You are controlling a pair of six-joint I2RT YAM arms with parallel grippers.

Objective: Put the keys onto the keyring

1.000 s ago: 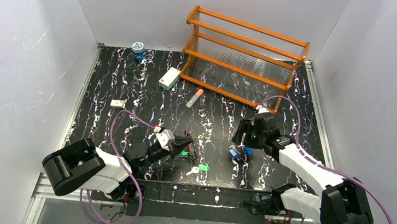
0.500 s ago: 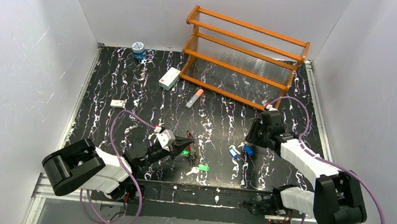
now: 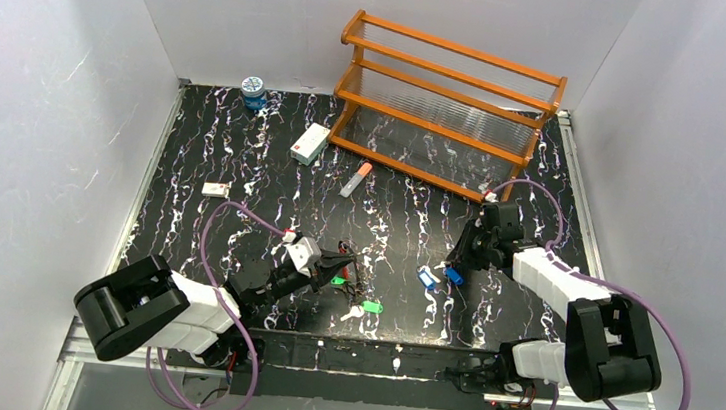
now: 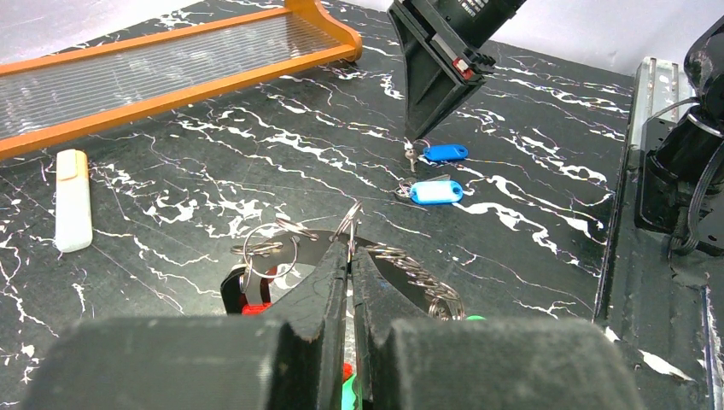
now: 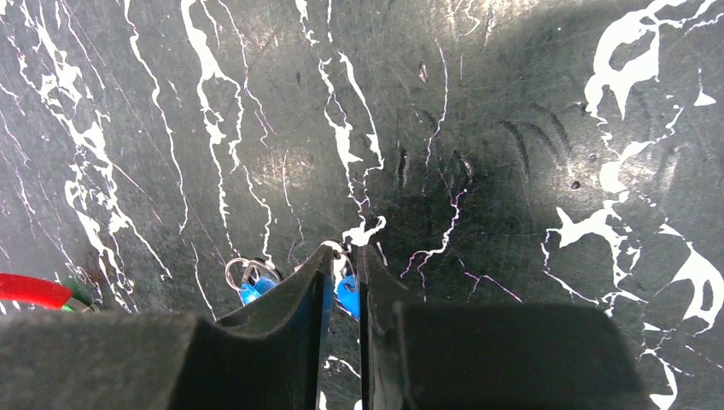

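My left gripper [image 4: 350, 246] is shut on the keyring [image 4: 408, 266], a thin wire loop carrying small split rings, held up above the table's near middle [image 3: 353, 278]. Two green keys [image 3: 337, 282] [image 3: 369, 307] lie beside and just in front of it. Two blue keys lie to the right: one [image 3: 426, 278] [image 4: 435, 191] is free. The other [image 3: 454, 274] [image 4: 446, 152] has its ring at the tips of my right gripper [image 3: 456, 265]. In the right wrist view its blue head [image 5: 347, 295] sits between the narrowed jaws of that gripper [image 5: 343, 249], with the free blue key [image 5: 253, 289] to their left.
An orange rack [image 3: 447, 103] stands at the back right. An orange-and-white tube [image 3: 355, 179], a white box [image 3: 310, 144], a blue jar [image 3: 252, 92] and a small white piece [image 3: 216, 189] are spread over the far left half. Metal rails edge the table [image 3: 579, 216].
My right gripper has shifted to the right and come down over the right-hand blue key, its jaws narrowing from wide open. The left gripper and keyring have stayed put.
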